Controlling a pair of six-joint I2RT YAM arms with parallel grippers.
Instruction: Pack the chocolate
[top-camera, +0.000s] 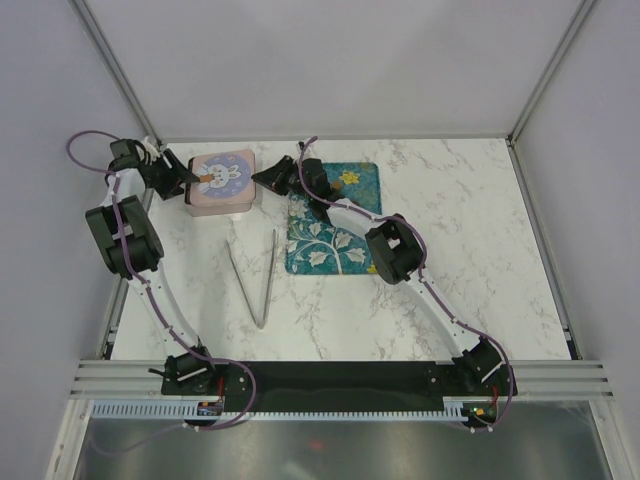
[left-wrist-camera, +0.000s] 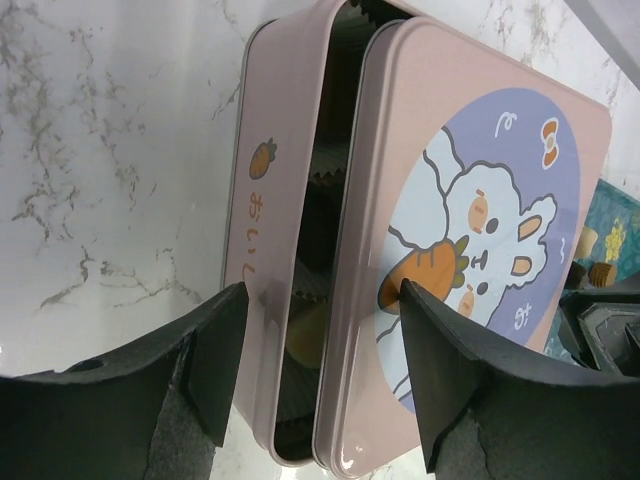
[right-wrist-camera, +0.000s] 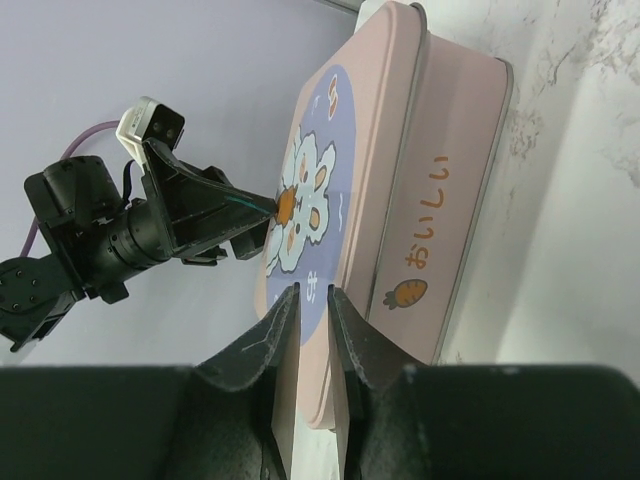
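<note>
Pink tin (top-camera: 222, 182), lid (left-wrist-camera: 480, 200) ajar, shows dark paper cups (left-wrist-camera: 322, 175) inside. Left claw (left-wrist-camera: 322, 290) is open astride its edge; right claw (right-wrist-camera: 315, 292) is nearly closed at the lid rim, grip unclear.

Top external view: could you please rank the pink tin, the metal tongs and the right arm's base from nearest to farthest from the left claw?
1. Pink tin, directly at the left claw, far left.
2. Metal tongs, lying nearer the arms, centre-left.
3. Right arm's base, near right edge.
</note>
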